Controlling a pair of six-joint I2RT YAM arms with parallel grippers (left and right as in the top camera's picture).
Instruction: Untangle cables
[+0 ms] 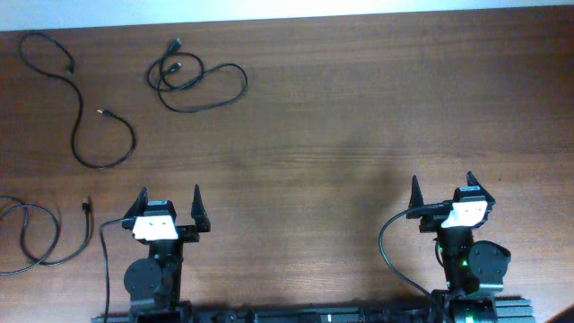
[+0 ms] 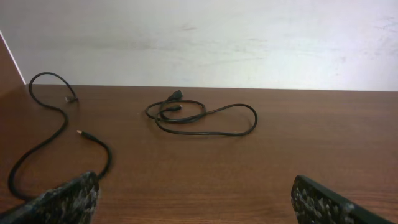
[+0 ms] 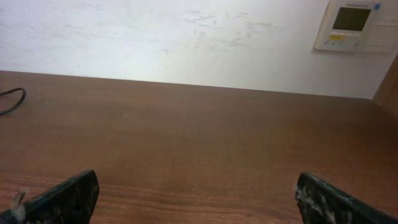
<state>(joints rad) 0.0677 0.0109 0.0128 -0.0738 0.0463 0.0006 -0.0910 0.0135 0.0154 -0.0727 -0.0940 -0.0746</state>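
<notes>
Three thin black cables lie apart on the wooden table. One looped cable (image 1: 199, 81) lies at the back left of centre; it also shows in the left wrist view (image 2: 205, 118). A long winding cable (image 1: 85, 108) lies at the far back left, also in the left wrist view (image 2: 50, 134). A third looped cable (image 1: 40, 235) lies at the left edge near the front. My left gripper (image 1: 169, 199) is open and empty at the front left. My right gripper (image 1: 443, 187) is open and empty at the front right.
A white wall runs along the table's far edge. A wall control panel (image 3: 353, 25) hangs at the upper right in the right wrist view. A bit of cable (image 3: 12, 99) shows at that view's left edge.
</notes>
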